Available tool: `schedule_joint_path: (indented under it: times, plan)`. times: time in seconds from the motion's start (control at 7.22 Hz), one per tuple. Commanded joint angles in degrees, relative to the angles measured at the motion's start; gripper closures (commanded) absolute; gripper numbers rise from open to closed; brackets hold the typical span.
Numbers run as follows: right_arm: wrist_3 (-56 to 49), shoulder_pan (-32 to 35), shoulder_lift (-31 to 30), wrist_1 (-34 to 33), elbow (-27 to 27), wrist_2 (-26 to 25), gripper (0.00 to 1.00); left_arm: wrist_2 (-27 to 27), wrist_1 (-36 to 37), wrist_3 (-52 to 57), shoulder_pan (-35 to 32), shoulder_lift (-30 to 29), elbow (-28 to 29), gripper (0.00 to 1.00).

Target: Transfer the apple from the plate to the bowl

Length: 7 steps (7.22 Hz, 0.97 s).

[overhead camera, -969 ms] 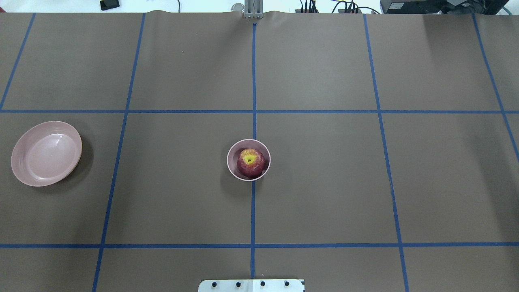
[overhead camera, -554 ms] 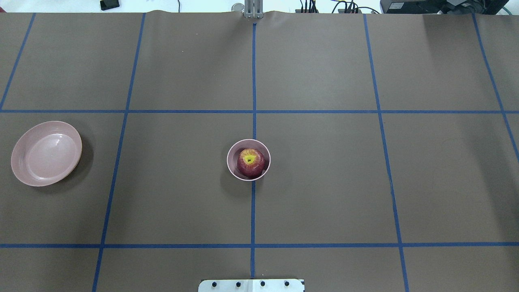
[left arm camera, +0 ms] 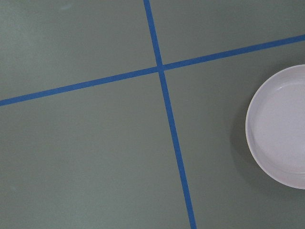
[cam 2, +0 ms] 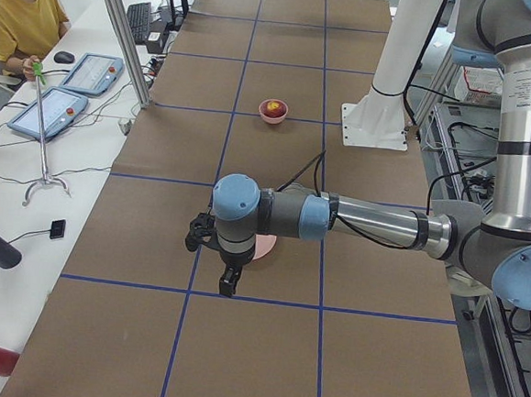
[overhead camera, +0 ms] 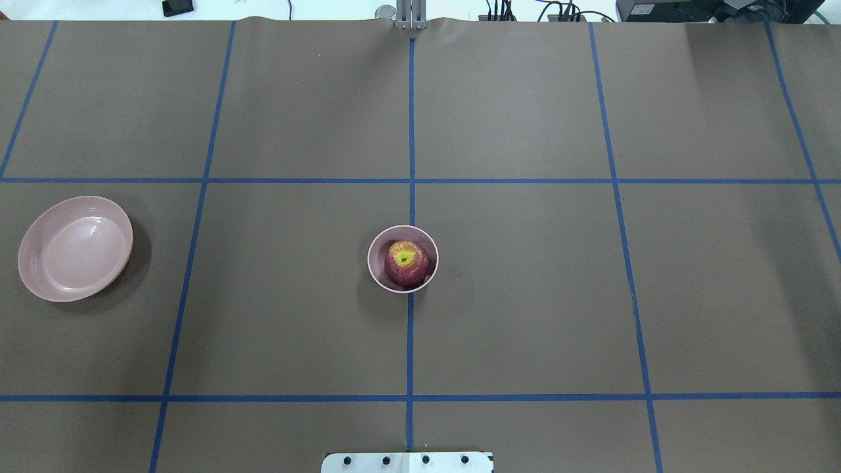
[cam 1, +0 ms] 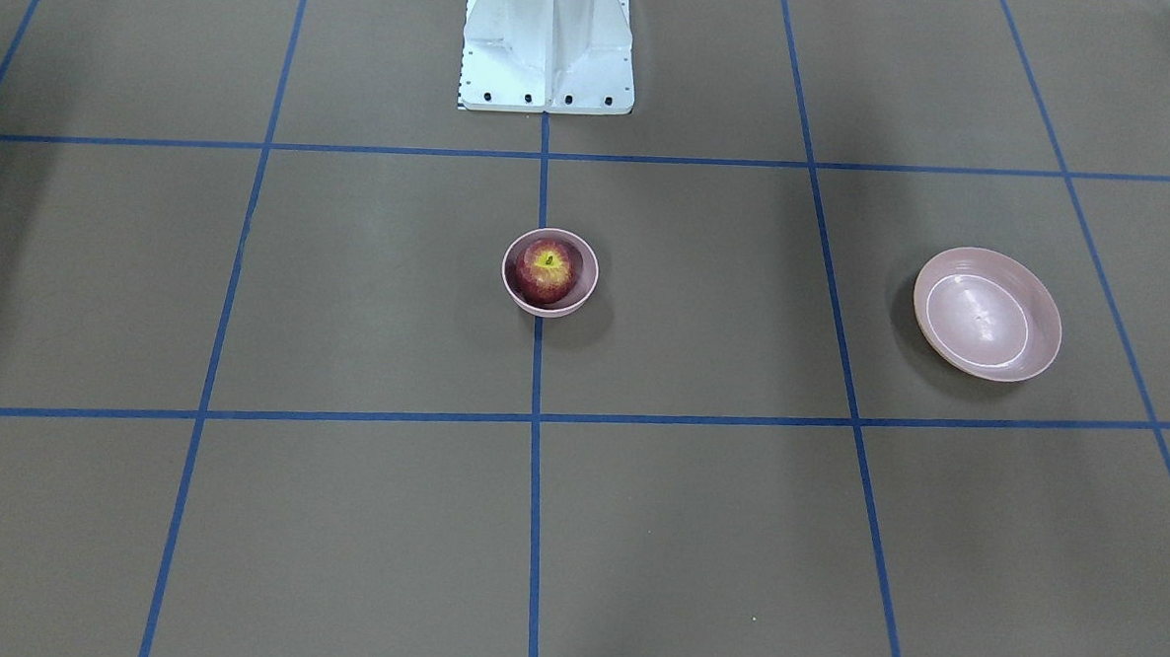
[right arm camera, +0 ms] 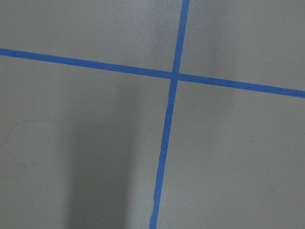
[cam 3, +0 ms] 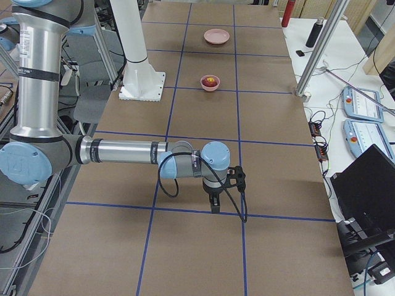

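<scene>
Left gripper (cam 2: 227, 286) near plate (overhead camera: 75, 248) | apple (overhead camera: 406, 263) in bowl (overhead camera: 376, 259) | blue tape grid (overhead camera: 411, 131)

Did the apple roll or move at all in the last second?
No. In the overhead view the apple sits in the bowl, at the same spot over the centre blue tape line as a second ago.

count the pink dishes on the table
2: the bowl, centred on the middle blue line, holding the apple; the empty plate, far toward the robot's left.
</scene>
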Motion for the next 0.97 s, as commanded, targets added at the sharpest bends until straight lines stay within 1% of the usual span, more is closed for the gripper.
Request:
schedule_joint_path:
  times: [0.0, 0.83]
  plan:
    - [0.10, 0.00, 0.00, 0.08, 0.09, 0.08, 0.00, 0.00, 0.09, 0.00, 0.00, 0.12, 0.14, 0.02]
    - [2.39, 0.00, 0.09, 0.35, 0.26, 0.61, 0.00, 0.09, 0.18, -0.35, 0.00, 0.21, 0.14, 0.02]
